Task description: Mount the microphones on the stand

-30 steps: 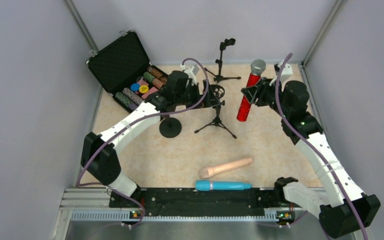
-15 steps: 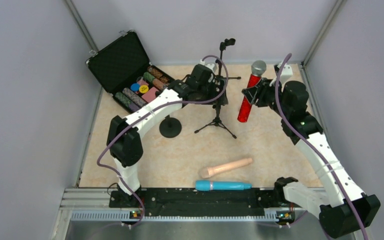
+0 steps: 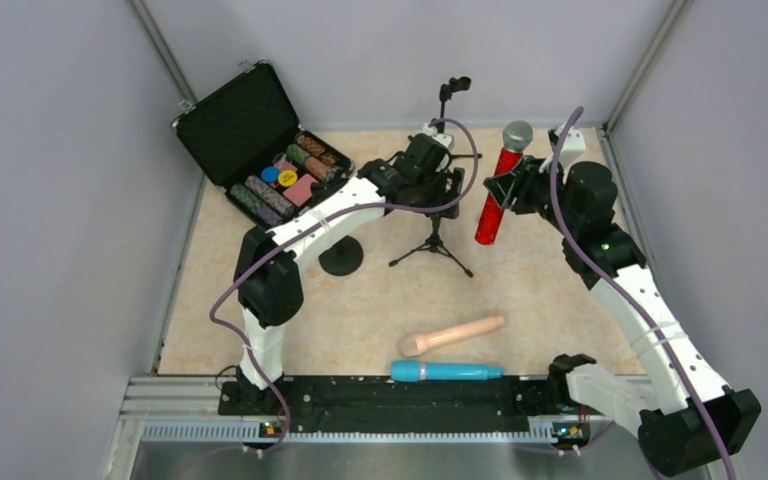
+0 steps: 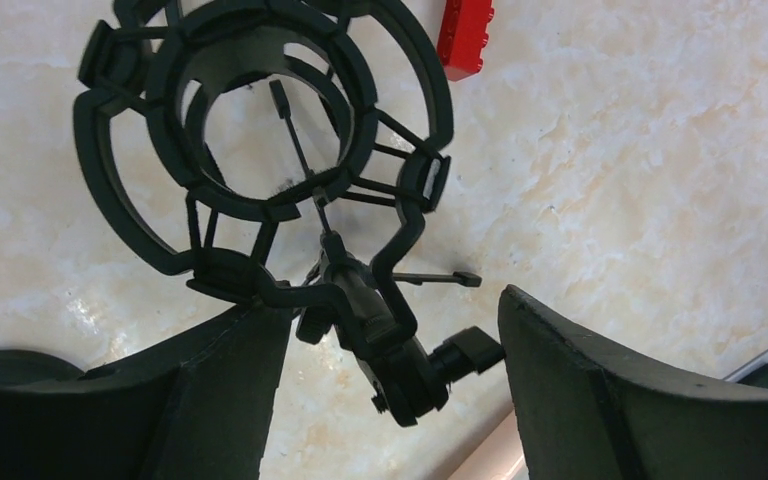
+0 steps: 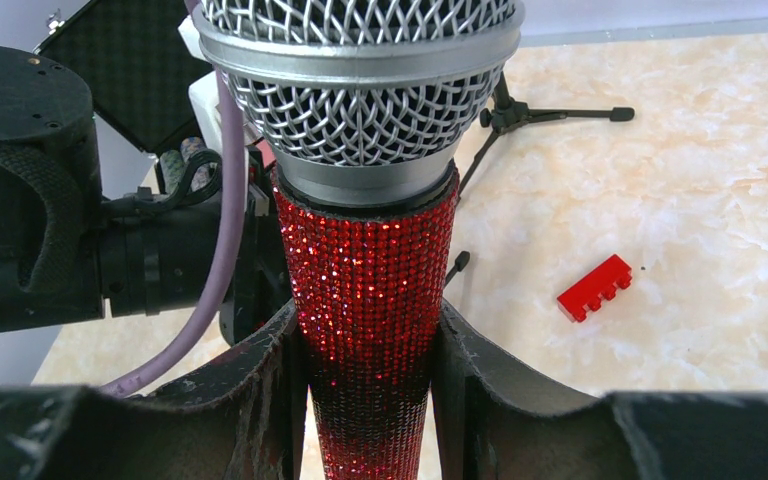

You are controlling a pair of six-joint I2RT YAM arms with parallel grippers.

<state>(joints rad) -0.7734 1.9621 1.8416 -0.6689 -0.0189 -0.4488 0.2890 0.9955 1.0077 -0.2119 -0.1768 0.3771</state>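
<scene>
While left claw gapes astride the shock mount, right claw, gripping the red microphone, should thread it in squarely.

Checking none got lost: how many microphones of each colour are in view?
Red microphone: 1
Beige microphone: 1
Blue microphone: 1
Total: 3

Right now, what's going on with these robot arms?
The right gripper holds the sparkly red microphone upright above the table. The left gripper is open on either side of the neck of the ring-topped stand, not squeezing it. The beige microphone and the blue microphone lie on the table, not on any stand.
</scene>
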